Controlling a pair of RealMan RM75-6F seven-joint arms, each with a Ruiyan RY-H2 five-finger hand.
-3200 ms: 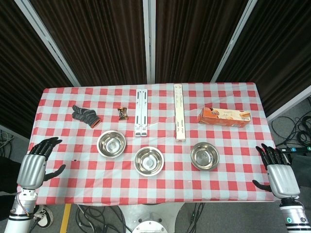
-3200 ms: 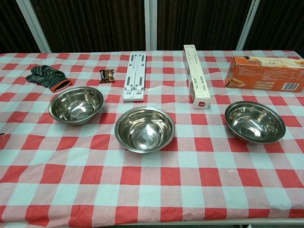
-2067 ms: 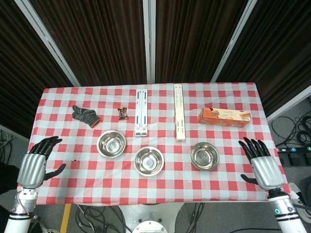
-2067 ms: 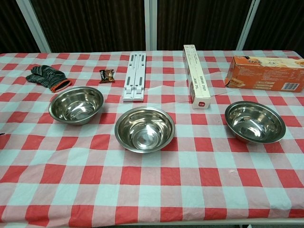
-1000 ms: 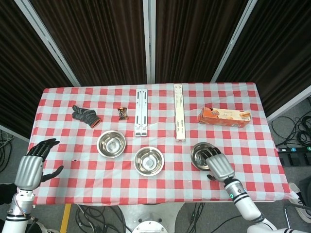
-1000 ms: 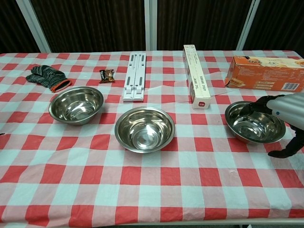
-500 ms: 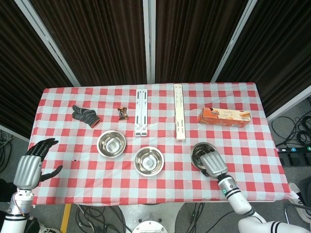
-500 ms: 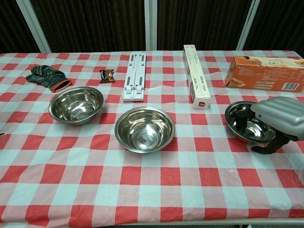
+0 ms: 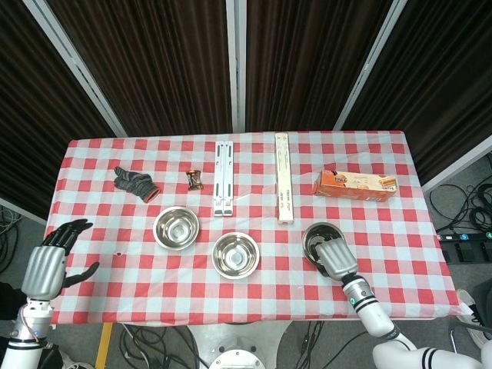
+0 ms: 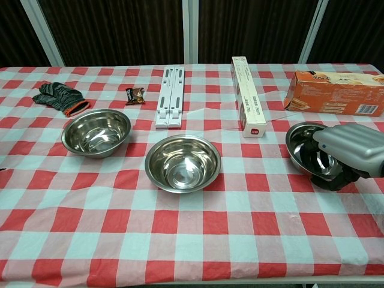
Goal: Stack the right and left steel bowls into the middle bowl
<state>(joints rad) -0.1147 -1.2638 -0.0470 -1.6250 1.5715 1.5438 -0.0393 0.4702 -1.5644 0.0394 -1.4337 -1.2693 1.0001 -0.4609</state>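
Observation:
Three steel bowls stand in a row on the checked cloth: the left bowl (image 9: 176, 227) (image 10: 96, 132), the middle bowl (image 9: 235, 254) (image 10: 182, 162) and the right bowl (image 9: 321, 236) (image 10: 303, 143). My right hand (image 9: 336, 260) (image 10: 348, 150) grips the right bowl's near right rim, with fingers inside it and the thumb below. That bowl looks tipped up a little off the cloth. My left hand (image 9: 46, 265) hangs over the table's left edge with its fingers spread and nothing in it. The chest view does not show it.
Along the back lie a dark glove (image 9: 135, 183) (image 10: 60, 96), a small snack packet (image 9: 194, 179) (image 10: 135, 95), a white folding stand (image 9: 224, 178) (image 10: 168, 96), a long white box (image 9: 284, 178) (image 10: 248, 96) and an orange box (image 9: 355, 184) (image 10: 335, 92) just behind the right bowl.
My right hand has come in from the table's right edge onto the right bowl and closed on its rim; the bowl has tipped slightly. The left hand has hardly moved.

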